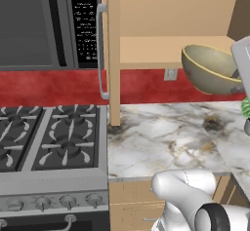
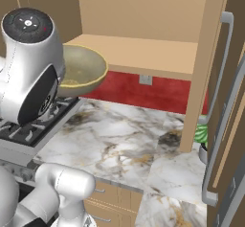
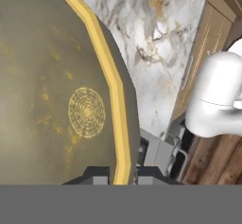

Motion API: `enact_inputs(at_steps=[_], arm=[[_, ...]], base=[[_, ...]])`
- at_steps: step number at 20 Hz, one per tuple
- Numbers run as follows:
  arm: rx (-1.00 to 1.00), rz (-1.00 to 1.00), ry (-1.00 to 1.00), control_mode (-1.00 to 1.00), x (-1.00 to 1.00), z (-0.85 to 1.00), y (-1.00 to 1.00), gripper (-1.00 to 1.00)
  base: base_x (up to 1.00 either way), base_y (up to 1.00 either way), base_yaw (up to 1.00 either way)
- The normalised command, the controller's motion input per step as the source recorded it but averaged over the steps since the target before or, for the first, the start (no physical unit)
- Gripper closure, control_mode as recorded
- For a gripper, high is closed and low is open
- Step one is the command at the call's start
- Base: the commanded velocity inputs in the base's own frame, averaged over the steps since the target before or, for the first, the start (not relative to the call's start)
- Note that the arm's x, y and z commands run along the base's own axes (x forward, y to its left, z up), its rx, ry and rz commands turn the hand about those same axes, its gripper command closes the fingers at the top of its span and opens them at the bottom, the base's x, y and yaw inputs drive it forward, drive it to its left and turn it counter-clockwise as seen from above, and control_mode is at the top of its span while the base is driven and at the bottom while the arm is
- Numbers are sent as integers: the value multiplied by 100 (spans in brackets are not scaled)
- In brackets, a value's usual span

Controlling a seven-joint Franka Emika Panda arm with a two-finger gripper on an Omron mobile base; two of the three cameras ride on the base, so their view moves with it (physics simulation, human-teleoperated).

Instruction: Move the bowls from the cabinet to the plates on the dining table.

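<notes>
A deep olive-beige bowl [image 3: 56,90] with a yellowish rim hangs tilted in the air, and my gripper [image 3: 122,175] is shut on that rim. From the base the same bowl [image 1: 210,69] [image 2: 81,70] is just in front of and below the shelf of the open light tan cabinet [image 1: 146,49] [image 2: 139,53], above the marble counter [image 1: 171,137]. Its inside faces the hand camera. The plates and the dining table are out of view.
A stove [image 1: 49,137] lies left of the counter, with a microwave [image 1: 44,25] above it. The cabinet's left door edge and bar handle [image 1: 101,49] hang beside the bowl's path; the right door [image 2: 229,101] stands open. A small green plant [image 2: 201,134] sits at the counter's right.
</notes>
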Motion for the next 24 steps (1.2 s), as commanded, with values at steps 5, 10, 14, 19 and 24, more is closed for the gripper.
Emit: enact_inputs(at_steps=[5,10,14,19,24], arm=[[-4,0,1,-100,-27,-1,5,100],[0,0,0,-100,-11,0,0,100],[0,0,0,-100,-6,0,0,100],[0,0,0,-100,0,0,0,100],[0,0,0,-100,0,0,0,100]], base=[[0,0,0],[0,0,0],[0,0,0],[0,0,0],[0,0,0]])
